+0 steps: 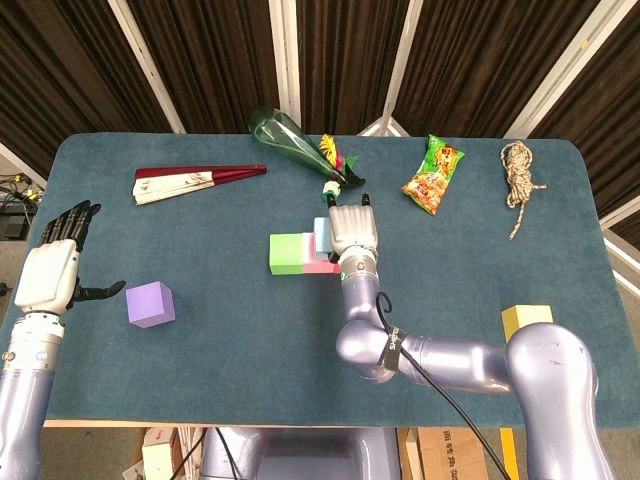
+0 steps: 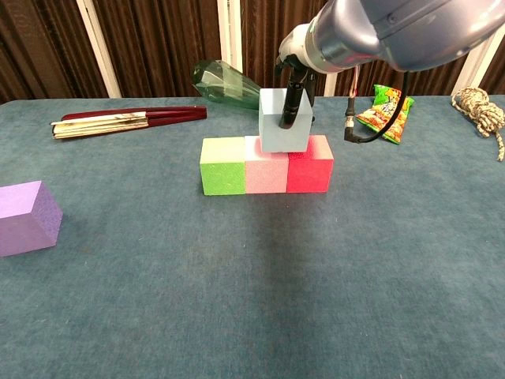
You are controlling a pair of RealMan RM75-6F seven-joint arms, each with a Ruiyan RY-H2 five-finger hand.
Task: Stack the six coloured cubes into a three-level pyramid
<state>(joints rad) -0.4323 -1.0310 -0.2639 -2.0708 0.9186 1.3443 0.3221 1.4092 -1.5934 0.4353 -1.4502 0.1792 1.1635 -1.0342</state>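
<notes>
Right hand (image 1: 353, 232) is grasping the light blue cube (image 2: 284, 130) — dark fingers (image 2: 293, 105) wrap down its front face in the chest view. The cube is over the base row, straddling the pink cube (image 2: 266, 169) and red cube (image 2: 310, 168); whether its underside is seated I cannot tell. The base row runs green cube (image 2: 223, 166), pink, red, left to right, sides touching, mid-bench. In the head view the right hand covers most of the light blue cube and the red one.

Left hand (image 1: 50, 272) hovers at the far-left edge of the bench (image 1: 220, 330), released — fingers spread, holding nothing. The purple cube (image 1: 150, 303) lies just to its right, apart from it. The yellow cube (image 1: 527, 319) sits near the right edge, partly hidden by the right arm.

Along the far side: folded fan (image 1: 196, 181), green bottle (image 1: 290, 137) lying down, snack packet (image 1: 433, 175), coil of rope (image 1: 519, 170).
</notes>
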